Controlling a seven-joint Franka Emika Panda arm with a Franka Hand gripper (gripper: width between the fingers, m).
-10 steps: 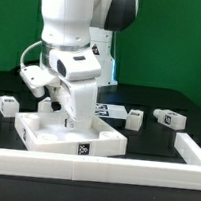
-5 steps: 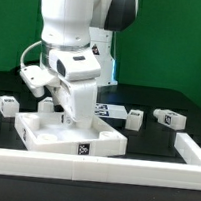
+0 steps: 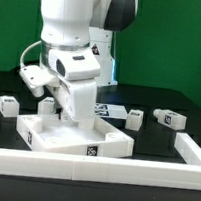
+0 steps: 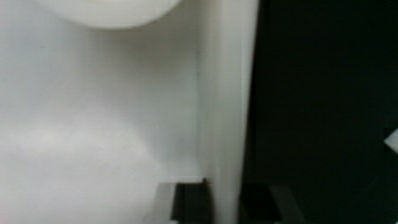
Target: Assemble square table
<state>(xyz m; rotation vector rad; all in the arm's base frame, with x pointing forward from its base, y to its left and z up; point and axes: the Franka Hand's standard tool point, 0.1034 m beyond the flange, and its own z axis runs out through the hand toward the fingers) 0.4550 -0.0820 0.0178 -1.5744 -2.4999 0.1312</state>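
Observation:
The square table top (image 3: 60, 134), a white slab with a raised rim and a tag (image 3: 90, 151) on its near edge, lies in front of the arm. My gripper (image 3: 74, 114) reaches down onto its far rim. In the wrist view the slab (image 4: 107, 120) fills one side. Its rim (image 4: 228, 100) runs between my two dark fingers (image 4: 189, 203), so the gripper (image 4: 233, 205) is shut on the rim. Three short white tagged legs lie behind: one (image 3: 8, 103) at the exterior view's left, two (image 3: 135, 115) (image 3: 168, 118) at its right. A white tagged piece (image 3: 46, 105) shows beside the arm.
The marker board (image 3: 109, 111) lies flat behind the arm. A long white barrier rail (image 3: 91, 169) runs along the front, and another (image 3: 192, 148) angles back at the exterior view's right. The arm's white body hides the middle of the table behind the slab.
The gripper has shut on the table top's far rim. The slab has shifted slightly toward the exterior view's right, its front tag moving with it.

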